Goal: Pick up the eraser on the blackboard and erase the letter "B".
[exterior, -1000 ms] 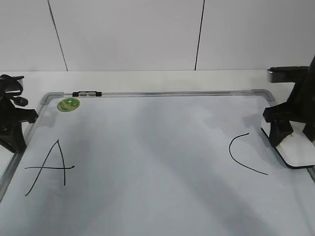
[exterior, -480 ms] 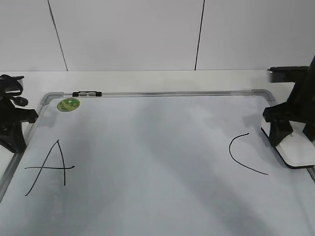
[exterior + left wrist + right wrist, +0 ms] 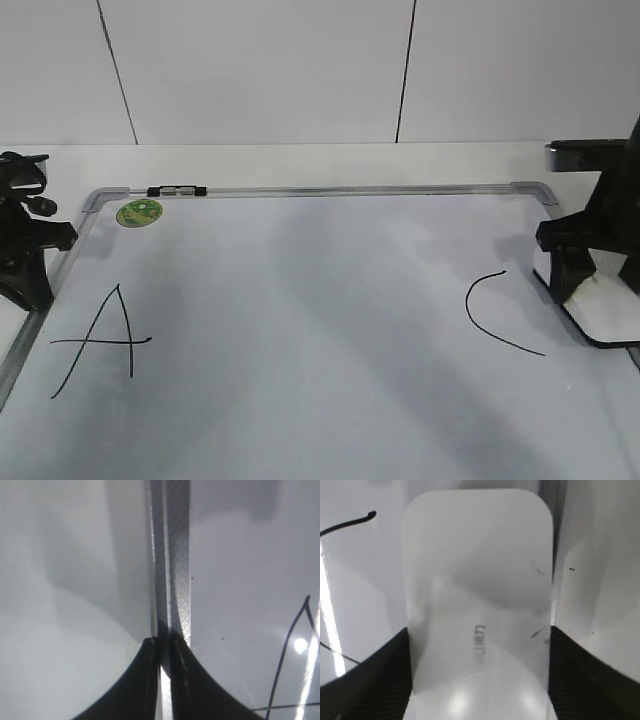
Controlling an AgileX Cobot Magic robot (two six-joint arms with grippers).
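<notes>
The right hand point(image 3: 590, 285) stands at the 3 o'clock edge of the exterior view, its two dark fingers straddling the eraser point(image 3: 608, 312). In the right wrist view the hand point(image 3: 479, 680) shows a finger point(image 3: 367, 680) against each long side of the eraser point(image 3: 477, 595), and it is opening around the block. The eraser is white with rounded corners, and a thin dark base shows along its lower edge in the exterior view. A small grey marking sits on its top, too blurred to read.

The eraser rests on the blackboard point(image 3: 300, 300), a white board with a grey metal frame lying flat on the pale surface point(image 3: 300, 160). Just toward 9 o'clock of the eraser is a curved black "C" point(image 3: 495, 315). At the far 9 o'clock side is a slanted black "A" point(image 3: 100, 340). Between them the board shows no letter "B".

A round green magnet point(image 3: 139, 212) lies at 11 o'clock, touching the board near the top frame. A black-and-clear marker pen point(image 3: 176, 190) lies along that frame, just beside the magnet.

The left hand point(image 3: 25, 255) stands at the 9 o'clock frame edge. In the left wrist view the hand point(image 3: 165, 680) has its fingers pressed nearly together, holding nothing, above the frame strip point(image 3: 172, 555).
</notes>
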